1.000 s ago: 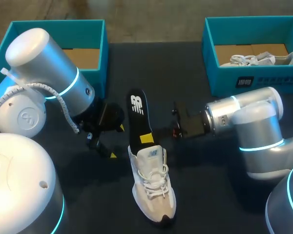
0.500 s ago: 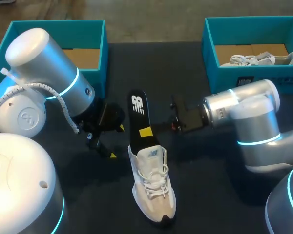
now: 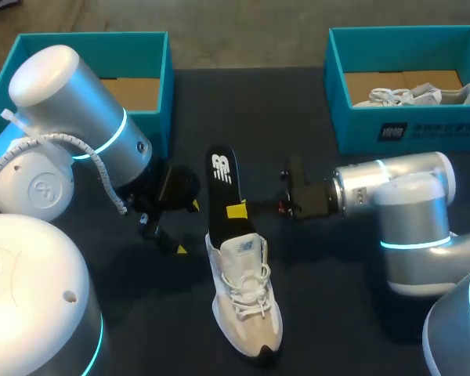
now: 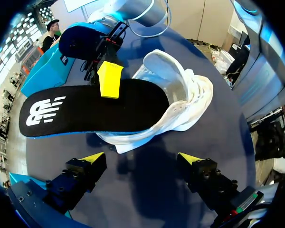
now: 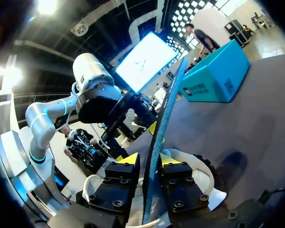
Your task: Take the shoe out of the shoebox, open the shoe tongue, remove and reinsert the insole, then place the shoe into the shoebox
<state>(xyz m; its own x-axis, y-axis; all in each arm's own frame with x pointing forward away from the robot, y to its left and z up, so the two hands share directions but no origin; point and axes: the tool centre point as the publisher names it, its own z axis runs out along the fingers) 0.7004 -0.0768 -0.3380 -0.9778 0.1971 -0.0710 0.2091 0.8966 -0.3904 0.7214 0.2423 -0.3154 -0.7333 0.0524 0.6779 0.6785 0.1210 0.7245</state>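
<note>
A white shoe (image 3: 244, 301) lies on the dark table, toe toward me. A black insole (image 3: 222, 184) sticks out of its heel opening and slants up and away. My right gripper (image 3: 236, 210) comes in from the right and is closing on the insole's edge. In the right wrist view the insole (image 5: 164, 118) stands edge-on between the fingers of the right gripper (image 5: 148, 159), with the shoe (image 5: 199, 178) under them. My left gripper (image 3: 186, 227) hangs open just left of the shoe. In the left wrist view the left gripper (image 4: 141, 159) faces the insole (image 4: 90, 111) and the shoe (image 4: 180, 102), touching neither.
A teal shoebox (image 3: 153, 47) with a cardboard floor stands at the back left. A second teal shoebox (image 3: 376, 129) at the back right holds another white shoe (image 3: 411, 95). My right arm reaches over the dark tabletop in front of the right box.
My right gripper's fingers have closed in on the insole, and its wrist shifted slightly. The left arm and the shoe have stayed put.
</note>
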